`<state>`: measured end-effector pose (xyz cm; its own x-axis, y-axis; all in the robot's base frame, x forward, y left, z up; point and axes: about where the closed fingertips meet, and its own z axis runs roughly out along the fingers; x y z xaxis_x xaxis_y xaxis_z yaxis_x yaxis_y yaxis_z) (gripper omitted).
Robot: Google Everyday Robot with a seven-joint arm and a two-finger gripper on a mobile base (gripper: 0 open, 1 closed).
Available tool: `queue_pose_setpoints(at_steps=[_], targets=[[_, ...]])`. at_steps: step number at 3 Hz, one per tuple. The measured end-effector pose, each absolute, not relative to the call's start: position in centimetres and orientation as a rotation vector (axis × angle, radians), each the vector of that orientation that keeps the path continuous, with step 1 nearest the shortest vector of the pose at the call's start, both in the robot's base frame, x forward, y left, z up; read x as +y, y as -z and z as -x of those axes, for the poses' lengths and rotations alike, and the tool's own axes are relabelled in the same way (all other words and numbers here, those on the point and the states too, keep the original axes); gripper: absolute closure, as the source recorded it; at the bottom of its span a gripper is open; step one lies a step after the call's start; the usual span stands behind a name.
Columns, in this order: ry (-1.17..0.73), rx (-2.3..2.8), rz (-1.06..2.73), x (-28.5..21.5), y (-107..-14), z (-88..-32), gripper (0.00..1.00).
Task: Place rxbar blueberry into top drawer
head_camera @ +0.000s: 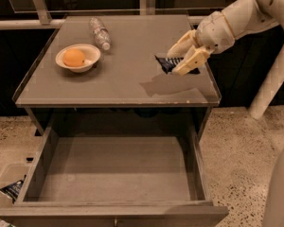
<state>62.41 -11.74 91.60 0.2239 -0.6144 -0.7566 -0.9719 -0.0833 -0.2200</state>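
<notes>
The rxbar blueberry (166, 63), a dark navy bar, sits between the cream fingers of my gripper (181, 61) over the right part of the grey tabletop (128, 74). The gripper is shut on the bar and holds it slightly above the surface; its shadow falls on the top just below. The top drawer (116, 169) stands pulled fully open under the table, in front of and below the gripper. Its flat bottom is bare.
A white bowl with an orange (77, 57) stands at the left of the tabletop, and a clear plastic bottle (100, 32) lies behind it. A dark packet (12, 189) lies on the floor left of the drawer. My own base (279, 193) shows at the lower right edge.
</notes>
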Motion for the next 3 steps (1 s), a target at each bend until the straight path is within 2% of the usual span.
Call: queue_pose_setpoints(at_steps=[1,3], targets=[[-0.603,1.435,1.842,-10.9,-94.5,-59.3,1.00],[-0.754,1.589,1.790,-12.4,-91.2,-50.5,1.00]])
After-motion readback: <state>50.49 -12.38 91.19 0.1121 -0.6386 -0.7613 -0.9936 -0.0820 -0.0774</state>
